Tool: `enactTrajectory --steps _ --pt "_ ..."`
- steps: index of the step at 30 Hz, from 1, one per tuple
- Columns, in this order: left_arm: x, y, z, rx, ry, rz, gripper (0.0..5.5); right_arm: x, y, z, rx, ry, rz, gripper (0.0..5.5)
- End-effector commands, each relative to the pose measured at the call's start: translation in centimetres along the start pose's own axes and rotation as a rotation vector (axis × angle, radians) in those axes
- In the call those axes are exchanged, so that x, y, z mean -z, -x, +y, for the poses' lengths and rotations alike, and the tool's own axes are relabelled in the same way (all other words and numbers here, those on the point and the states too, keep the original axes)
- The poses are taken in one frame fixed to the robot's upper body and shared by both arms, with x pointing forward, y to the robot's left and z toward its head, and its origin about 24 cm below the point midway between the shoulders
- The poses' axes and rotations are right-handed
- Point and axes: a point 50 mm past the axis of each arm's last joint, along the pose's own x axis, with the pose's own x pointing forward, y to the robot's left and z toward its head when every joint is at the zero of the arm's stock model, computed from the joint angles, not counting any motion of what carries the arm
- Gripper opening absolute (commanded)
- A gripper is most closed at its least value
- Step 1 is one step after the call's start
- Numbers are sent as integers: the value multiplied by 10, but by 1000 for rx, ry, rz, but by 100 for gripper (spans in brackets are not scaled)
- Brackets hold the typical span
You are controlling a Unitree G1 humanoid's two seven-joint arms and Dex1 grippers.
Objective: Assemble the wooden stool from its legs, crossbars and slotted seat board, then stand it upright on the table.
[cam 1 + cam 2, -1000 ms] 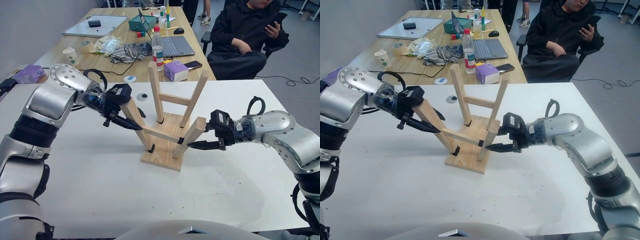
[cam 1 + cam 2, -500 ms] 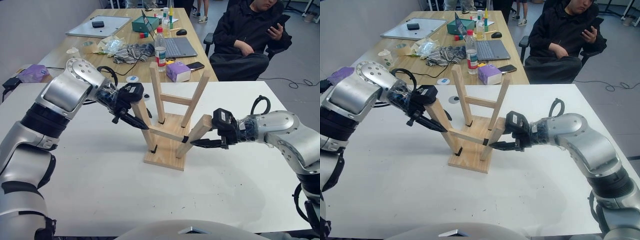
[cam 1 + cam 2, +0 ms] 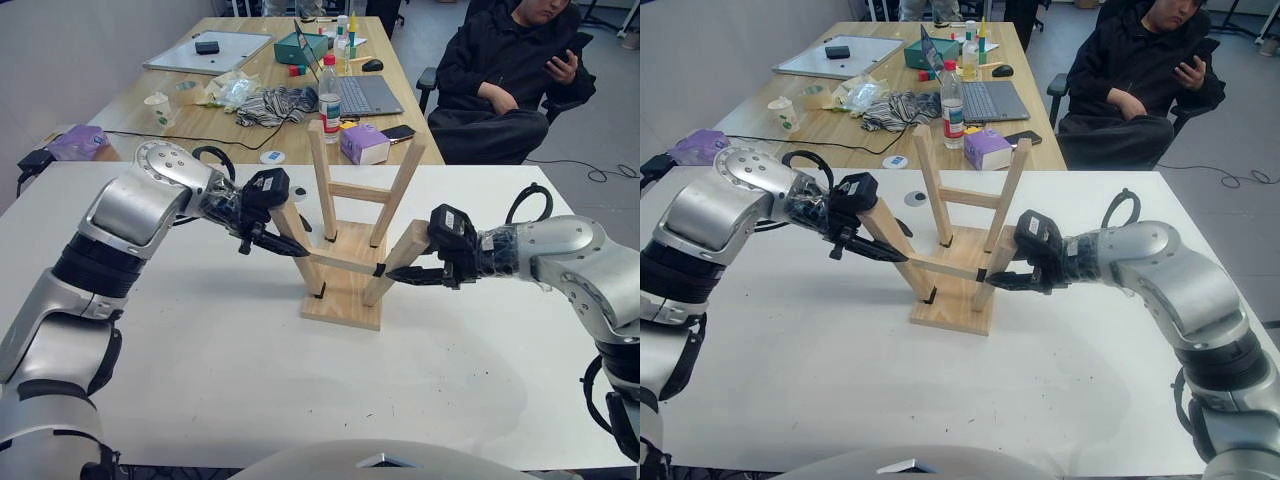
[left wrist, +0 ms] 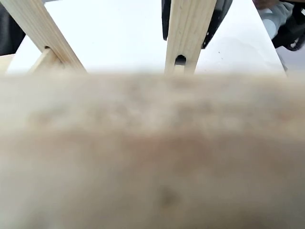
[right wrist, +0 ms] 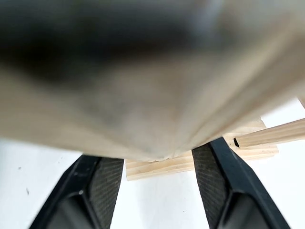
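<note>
The stool (image 3: pixel 345 263) sat upside down on the worktop (image 3: pixel 200 350), its seat board (image 3: pixel 340 305) flat, with the legs and crossbars apparently all slotted in except the near crossbar's right end, which was not yet fully in the near right leg. The left gripper (image 3: pixel 285 245) had its fingers clamped on the near left leg (image 3: pixel 308 272), and the right gripper (image 3: pixel 408 276) on the near right leg (image 3: pixel 412 243). By my judgement, pressing that end fully in and then turning the stool upright were left.
</note>
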Motion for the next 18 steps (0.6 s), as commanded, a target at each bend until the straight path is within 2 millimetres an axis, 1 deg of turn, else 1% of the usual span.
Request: enactTrajectory --steps 1,2,3,5,6,7,8,9,13,15,18 --pt "78 -189 -94 169 470 26 204 -54 -57 40 -226 3 -323 285" --pt "78 -188 -92 156 460 16 204 -55 -58 40 -218 -1 -326 306" --pt "77 -186 -90 138 451 9 241 -55 -58 40 -212 -5 -329 327" --pt "78 -183 -86 88 447 -1 285 -55 -59 40 -203 -13 -334 379" --pt "77 -180 -83 64 457 -14 289 -55 -59 40 -201 -16 -335 397" --pt "73 -173 -77 31 468 -50 289 -55 -59 40 -201 -20 -332 426" --pt "67 -162 -69 -9 467 -94 289 -53 -59 40 -202 -24 -323 451" --pt "62 -149 -63 -42 457 -129 289 -52 -59 40 -202 -26 -315 451" --pt "44 -84 -42 -220 399 -258 289 -50 -56 38 -195 -48 -317 451" --pt "35 -62 -33 -300 388 -330 289 -51 -56 36 -187 -62 -329 451" --pt "12 -32 -20 -421 374 -528 289 -53 -56 31 -158 -85 -350 451"
